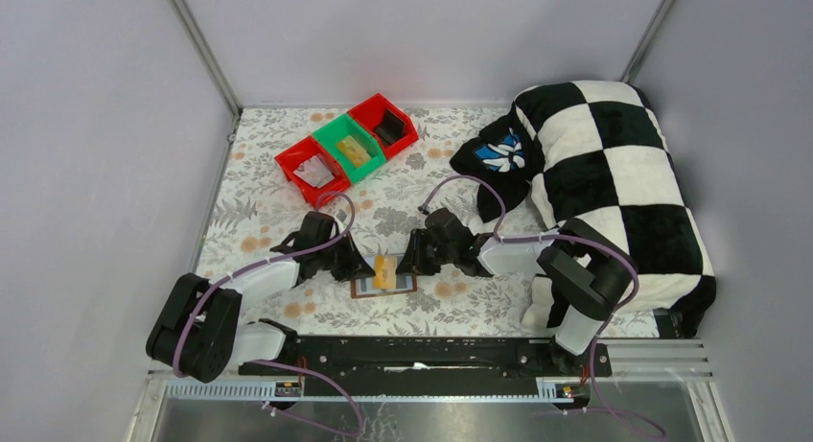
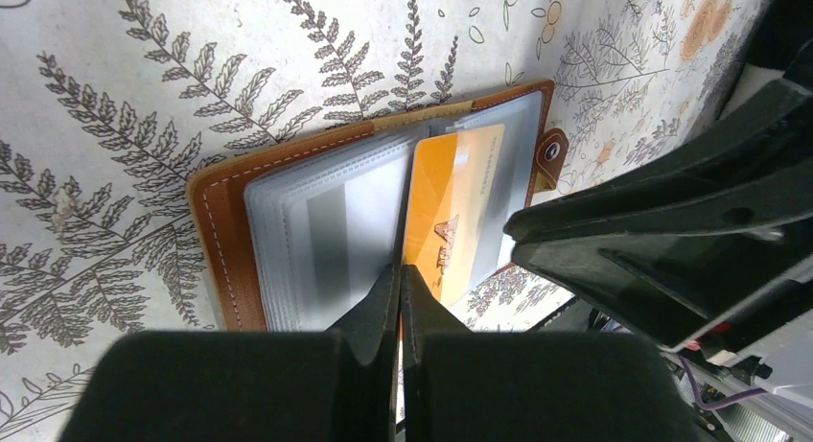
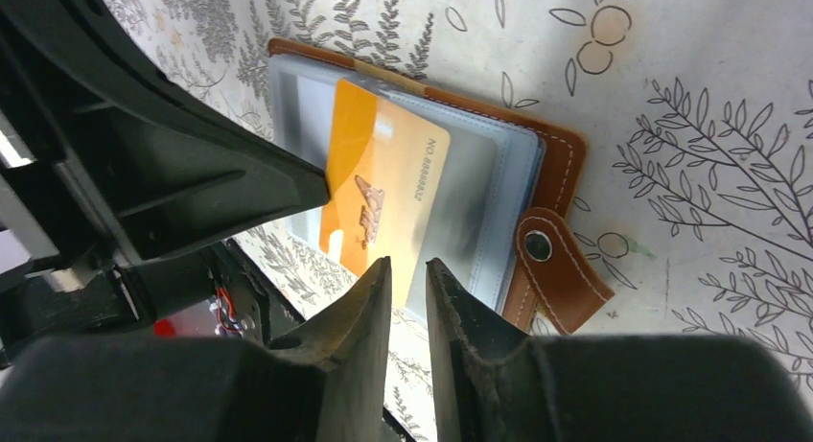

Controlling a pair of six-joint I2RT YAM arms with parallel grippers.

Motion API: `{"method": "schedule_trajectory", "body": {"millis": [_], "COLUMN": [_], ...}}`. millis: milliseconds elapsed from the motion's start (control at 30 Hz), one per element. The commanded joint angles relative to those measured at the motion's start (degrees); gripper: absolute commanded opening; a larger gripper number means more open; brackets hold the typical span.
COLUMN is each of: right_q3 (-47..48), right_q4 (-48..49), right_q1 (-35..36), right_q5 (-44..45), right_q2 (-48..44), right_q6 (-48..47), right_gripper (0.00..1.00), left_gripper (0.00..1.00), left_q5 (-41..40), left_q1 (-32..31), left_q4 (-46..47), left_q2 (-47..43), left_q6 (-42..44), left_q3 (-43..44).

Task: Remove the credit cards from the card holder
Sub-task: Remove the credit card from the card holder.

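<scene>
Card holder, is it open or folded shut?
Open. The card holder lies spread flat, clear pockets facing up, snap strap undone, an orange card sticking out past its edge.

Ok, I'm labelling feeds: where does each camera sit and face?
Top external: above, behind the robot, looking down on the table; left gripper, right gripper show.
Left wrist: on the left arm, facing the card holder; left gripper at bottom.
Right wrist: opposite side of it; right gripper at bottom.
Shared: both wrist views show the orange card and the opposing gripper.
</scene>
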Motion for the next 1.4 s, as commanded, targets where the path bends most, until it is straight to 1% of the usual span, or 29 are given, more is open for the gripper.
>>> {"method": "schedule_trajectory", "body": {"millis": [0, 133, 300, 333, 400, 500, 600, 800, 1000, 1167, 1300, 1367], "right_q3": [-0.77, -1.74, -2.37, -2.37, -2.37, -2.28, -2.28, -2.28, -2.11, -1.88, -1.80, -1.71], "right_q4": [3.48, 4.25, 3.79, 3.74, 3.92, 4.22, 4.63, 5.13, 5.29, 5.41, 5.46, 5.45], "right_q1": [-0.03, -0.03, -0.06, -0.08, -0.08, -0.09, -0.11, -0.08, -0.10, -0.11, -0.11, -0.14], "right_q5": [-2.41, -2.44, -1.61, -1.61, -1.82, -2.06, -2.39, -2.96, -3.27, -3.56, -3.72, -3.80], "right_q2": [2.50, 4.98, 5.92, 6.15, 6.44, 6.89, 7.26, 7.72, 8.07, 8.49, 8.64, 8.77], "right_q6": [1.97, 3.41, 3.50, 3.63, 3.74, 3.80, 4.00, 4.19, 4.34, 4.34, 4.43, 4.34], "right_gripper": [0.27, 0.26, 0.26, 0.26, 0.26, 0.25, 0.25, 0.24, 0.24, 0.25, 0.25, 0.25], "left_gripper": [0.00, 0.00, 0.00, 0.02, 0.11, 0.20, 0.23, 0.23, 0.21, 0.14, 0.07, 0.05], "left_q5": [0.13, 1.57, 2.79, 2.92, 3.50, 4.28, 5.56, 7.99, 10.99, 11.46, 10.94, 11.32], "left_q1": [0.31, 0.31, 0.34, 0.32, 0.31, 0.32, 0.34, 0.28, -0.09, -1.05, -1.98, -2.42], "left_q4": [1.14, 2.31, 3.24, 3.47, 4.07, 5.01, 6.51, 9.50, 11.99, 12.00, 11.07, 11.07], "left_q2": [0.83, 1.82, 2.51, 2.62, 2.76, 3.17, 3.68, 4.68, 6.11, 6.79, 7.20, 7.25], "left_q6": [1.00, 0.89, 0.81, 0.81, 0.68, 0.40, -0.14, -0.89, -1.81, -1.47, -0.97, -0.87], "left_q3": [-0.08, -0.13, -0.12, -0.12, -0.25, -0.51, -1.07, -1.78, -2.23, -2.15, -1.92, -1.65]}}
